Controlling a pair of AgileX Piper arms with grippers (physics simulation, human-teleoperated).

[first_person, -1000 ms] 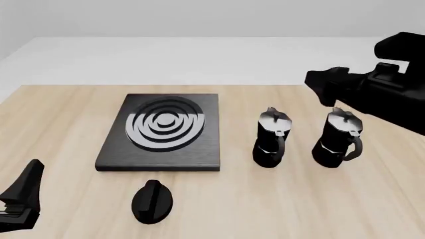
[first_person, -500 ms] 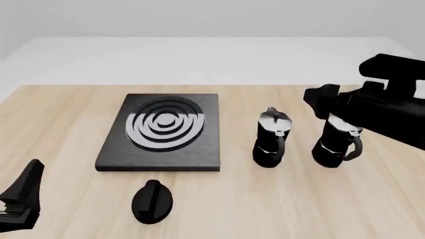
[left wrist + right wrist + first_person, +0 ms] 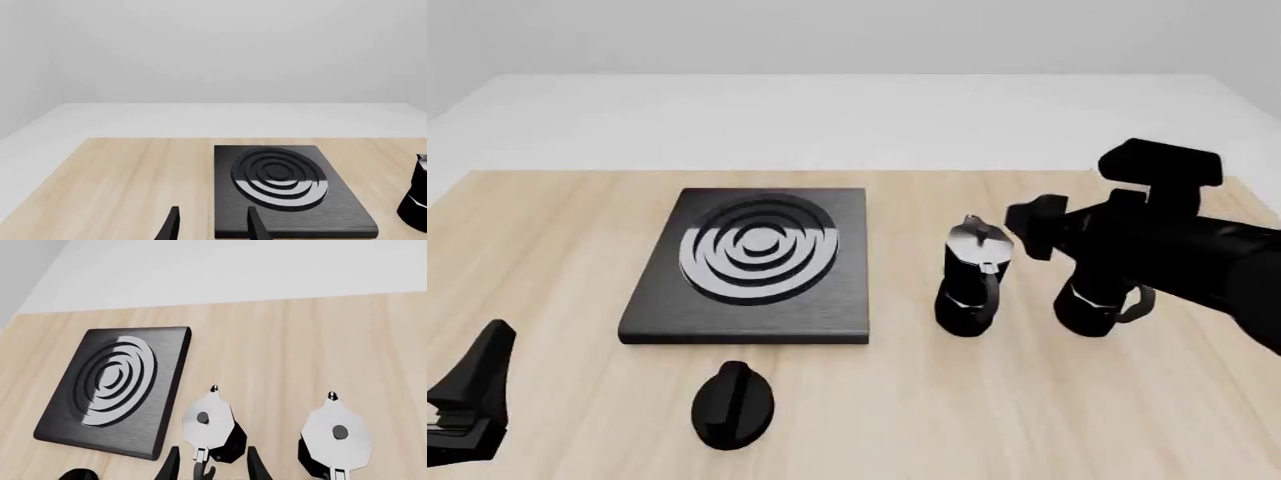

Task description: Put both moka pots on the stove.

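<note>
Two black moka pots with silvery lids stand upright on the table to the right of the stove (image 3: 754, 265). The pot nearer the stove (image 3: 972, 275) shows fully; the other pot (image 3: 1092, 302) is half hidden behind my right arm. My right gripper (image 3: 1028, 225) hovers open above and between them. In the right wrist view the nearer pot (image 3: 210, 427) sits just ahead of the open right gripper (image 3: 212, 467), with the other pot (image 3: 337, 440) and the stove (image 3: 113, 387) to either side. My left gripper (image 3: 474, 400) waits open near the table's front left corner, facing the stove (image 3: 280, 185).
A black oval knob (image 3: 734, 402) lies on the wood in front of the stove. One pot's edge (image 3: 417, 200) shows in the left wrist view. The left gripper (image 3: 212, 230) holds nothing. The table's far edge meets a pale floor behind.
My right arm has swung left and lower, now covering the top of the farther pot, with its gripper nearer the pot by the stove. The left arm has not moved.
</note>
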